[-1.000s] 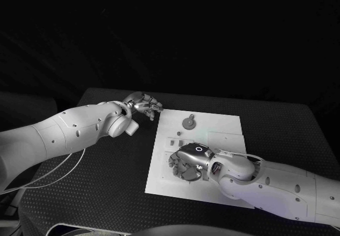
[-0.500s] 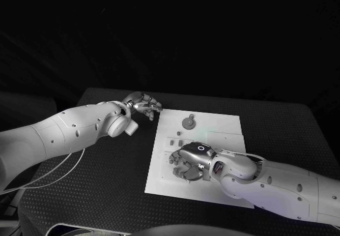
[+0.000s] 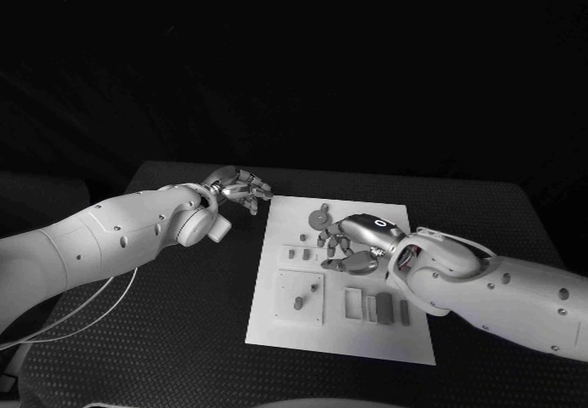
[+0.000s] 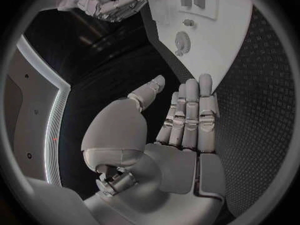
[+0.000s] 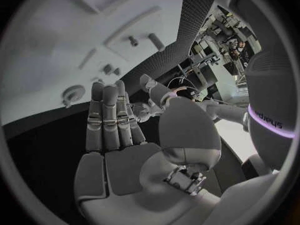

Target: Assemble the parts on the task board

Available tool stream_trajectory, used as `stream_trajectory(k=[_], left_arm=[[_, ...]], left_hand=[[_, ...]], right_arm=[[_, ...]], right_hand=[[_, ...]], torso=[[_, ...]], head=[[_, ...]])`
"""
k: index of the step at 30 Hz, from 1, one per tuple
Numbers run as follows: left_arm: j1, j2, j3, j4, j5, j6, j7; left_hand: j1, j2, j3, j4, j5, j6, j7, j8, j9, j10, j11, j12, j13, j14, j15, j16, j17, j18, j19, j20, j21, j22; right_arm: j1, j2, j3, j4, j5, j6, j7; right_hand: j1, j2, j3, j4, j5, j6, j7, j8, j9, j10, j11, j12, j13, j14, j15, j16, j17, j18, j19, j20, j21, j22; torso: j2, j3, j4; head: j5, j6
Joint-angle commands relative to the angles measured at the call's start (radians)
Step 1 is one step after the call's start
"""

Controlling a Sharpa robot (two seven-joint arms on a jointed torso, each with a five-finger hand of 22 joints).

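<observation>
I have a black table (image 3: 160,331) with a fine dotted texture filling the lower half of the head view, and plain darkness behind it across the top of the frame. The white task board (image 3: 341,336) lies at the centre of the frame, a little right of the middle, its long side running from the upper centre down toward the lower centre.

My left arm comes in from the left edge and ends with the left hand (image 3: 240,185) in the upper left of centre, just off the board's top left corner and over bare table. In the left wrist view its fingers (image 4: 190,115) lie straight and side by side with the thumb standing apart, and nothing is in the palm.

My right arm enters from the lower right and reaches up across the board. The right hand (image 3: 349,246) hangs over the board's upper middle, palm down. In the right wrist view its fingers (image 5: 109,117) are stretched out flat and close together, thumb off to one side, holding nothing.

On the board I see a round part (image 3: 321,218) near the top edge, just above the right hand. Below the hand, a raised square plate (image 3: 302,296) at the board's left holds two upright pegs. To its right, two empty trays sit beside a thick dark block and a slim bar.
</observation>
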Motion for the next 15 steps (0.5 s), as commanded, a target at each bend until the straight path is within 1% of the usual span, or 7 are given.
stream_trajectory(k=[1, 4, 5, 6, 9, 11, 15], left_arm=[[0.002, 0.004, 0.001, 0.000, 0.009, -0.025, 0.022], [0.002, 0.005, 0.001, 0.001, 0.017, -0.027, 0.029], [0.002, 0.007, 0.001, -0.001, 0.022, -0.027, 0.031], [0.002, 0.008, 0.001, -0.002, 0.026, -0.027, 0.032], [0.002, 0.007, 0.001, -0.002, 0.029, -0.026, 0.031], [0.002, 0.006, 0.001, -0.001, 0.029, -0.026, 0.032], [0.001, 0.004, 0.000, 0.002, 0.031, -0.025, 0.038]], left_hand=[[-0.011, 0.002, -0.004, 0.004, -0.004, 0.009, 0.001, 0.001, 0.002, 0.054, -0.020, 0.030, 0.015, 0.009, -0.012, -0.007, 0.003, 0.057, 0.007, -0.005, -0.007, 0.003], [-0.013, 0.002, -0.005, 0.006, -0.004, 0.009, 0.000, 0.002, 0.002, 0.063, -0.025, 0.039, 0.018, 0.011, -0.016, -0.008, 0.005, 0.055, 0.009, -0.008, -0.008, 0.005], [-0.014, 0.002, -0.005, 0.007, -0.004, 0.009, 0.000, 0.002, 0.002, 0.061, -0.025, 0.039, 0.018, 0.010, -0.016, -0.009, 0.005, 0.054, 0.009, -0.008, -0.009, 0.005], [-0.015, 0.001, -0.005, 0.008, -0.004, 0.010, 0.000, 0.002, 0.002, 0.056, -0.024, 0.038, 0.017, 0.009, -0.016, -0.011, 0.005, 0.053, 0.008, -0.009, -0.010, 0.005], [-0.014, 0.002, -0.005, 0.008, -0.004, 0.010, 0.000, 0.002, 0.003, 0.040, -0.019, 0.035, 0.015, 0.007, -0.012, -0.014, 0.007, 0.050, 0.006, -0.011, -0.014, 0.006], [-0.015, 0.001, -0.005, 0.009, -0.004, 0.010, 0.000, 0.002, 0.003, 0.036, -0.018, 0.035, 0.014, 0.006, -0.012, -0.015, 0.008, 0.049, 0.005, -0.011, -0.015, 0.006], [-0.014, 0.001, -0.005, 0.009, -0.004, 0.010, 0.000, 0.002, 0.003, 0.033, -0.017, 0.035, 0.013, 0.006, -0.011, -0.016, 0.008, 0.049, 0.005, -0.011, -0.017, 0.007]], right_arm=[[0.024, -0.036, 0.000, -0.010, 0.187, 0.060, -0.017], [0.049, -0.082, 0.000, -0.010, 0.248, 0.113, -0.052], [0.055, -0.099, 0.000, -0.010, 0.265, 0.120, -0.057], [0.059, -0.111, 0.000, -0.009, 0.272, 0.133, -0.065], [0.065, -0.151, -0.001, -0.010, 0.359, 0.231, -0.126], [0.065, -0.165, -0.001, -0.007, 0.376, 0.262, -0.148], [0.065, -0.195, -0.006, 0.016, 0.404, 0.322, -0.194]], right_hand=[[-0.013, 0.001, -0.004, 0.010, -0.006, 0.020, -0.009, 0.015, 0.007, 0.047, -0.016, 0.035, 0.037, 0.017, -0.014, 0.004, -0.010, 0.005, 0.014, -0.005, 0.006, 0.021], [-0.025, 0.004, -0.018, 0.014, -0.006, 0.050, -0.035, 0.040, 0.029, 0.104, -0.046, 0.133, 0.168, 0.057, -0.045, 0.038, -0.012, 0.005, 0.038, -0.018, 0.019, 0.020], [-0.026, 0.000, -0.028, 0.009, -0.005, 0.059, -0.052, 0.049, 0.043, 0.108, -0.057, 0.212, 0.268, 0.074, -0.058, 0.116, 0.031, 0.005, 0.049, -0.022, 0.027, 0.022], [-0.041, 0.012, -0.029, 0.022, -0.003, 0.064, -0.060, 0.054, 0.055, 0.090, -0.066, 0.267, 0.344, 0.068, -0.054, 0.162, 0.057, 0.005, 0.054, -0.025, 0.033, 0.022], [-0.051, 0.002, -0.029, 0.029, -0.004, 0.083, -0.067, 0.076, 0.099, 0.028, -0.075, 0.415, 0.532, 0.052, -0.070, 0.277, 0.110, 0.005, 0.076, -0.043, 0.078, 0.025], [-0.069, 0.000, -0.029, 0.043, -0.007, 0.074, -0.059, 0.074, 0.116, -0.013, -0.073, 0.469, 0.599, 0.034, -0.067, 0.310, 0.117, 0.005, 0.067, -0.042, 0.097, 0.026], [-0.092, -0.001, -0.027, 0.068, -0.006, 0.084, -0.064, 0.082, 0.151, -0.048, -0.076, 0.658, 0.761, 0.032, -0.069, 0.408, 0.149, 0.005, 0.076, -0.052, 0.147, 0.025]], torso=[[-0.002, -0.0011, -0.0033], [-0.004, -0.0017, -0.0071], [-0.005, -0.0015, -0.0085], [-0.005, -0.0013, -0.0095], [-0.008, -0.0001, -0.0138], [-0.010, 0.0011, -0.0170], [-0.012, 0.0046, -0.0208]], head=[[-0.017, 0.013], [-0.029, 0.019], [-0.032, 0.020], [-0.034, 0.022], [-0.041, 0.026], [-0.045, 0.027], [-0.049, 0.027]])
